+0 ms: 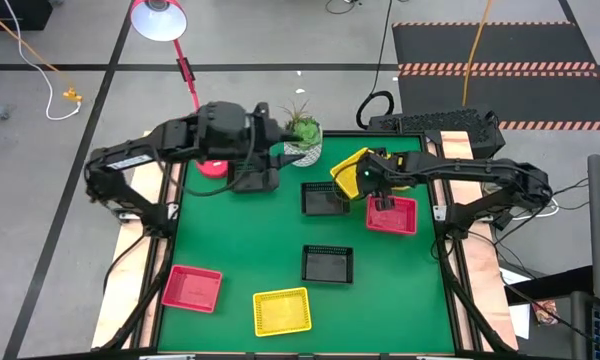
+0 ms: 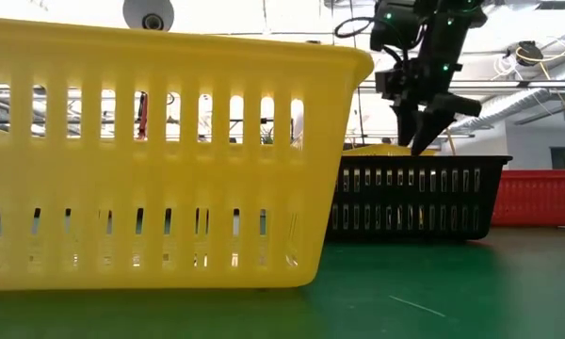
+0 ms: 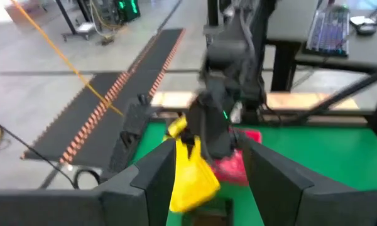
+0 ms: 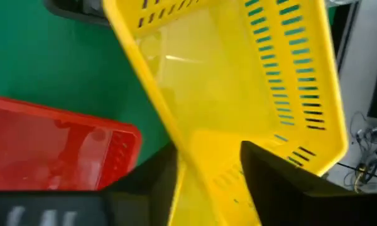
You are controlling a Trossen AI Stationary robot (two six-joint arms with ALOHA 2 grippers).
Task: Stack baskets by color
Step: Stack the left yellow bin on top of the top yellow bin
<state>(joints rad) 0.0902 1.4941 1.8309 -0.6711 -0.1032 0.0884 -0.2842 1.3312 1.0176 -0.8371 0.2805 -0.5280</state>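
Observation:
My right gripper is closing on a yellow basket, which is tilted above the table's far right part, over a black basket and a red basket. My left gripper stands open and holds nothing, raised near the middle of the far side beside the plant pot. Flat on the green mat rest a second black basket, a second red basket and a second yellow basket, which fills the low view's left side. My right gripper has one side wall of the yellow basket between its two fingers, one finger on the inner side and the other outside. The fingers slant down from the table's right side. The basket hangs tilted, lifted clear of the table.
A white plant pot stands at the middle of the far edge and a round red lamp base at the far left, and the red lamp head hangs beyond. A keyboard lies past the near right corner. Bare green mat shows between the baskets.

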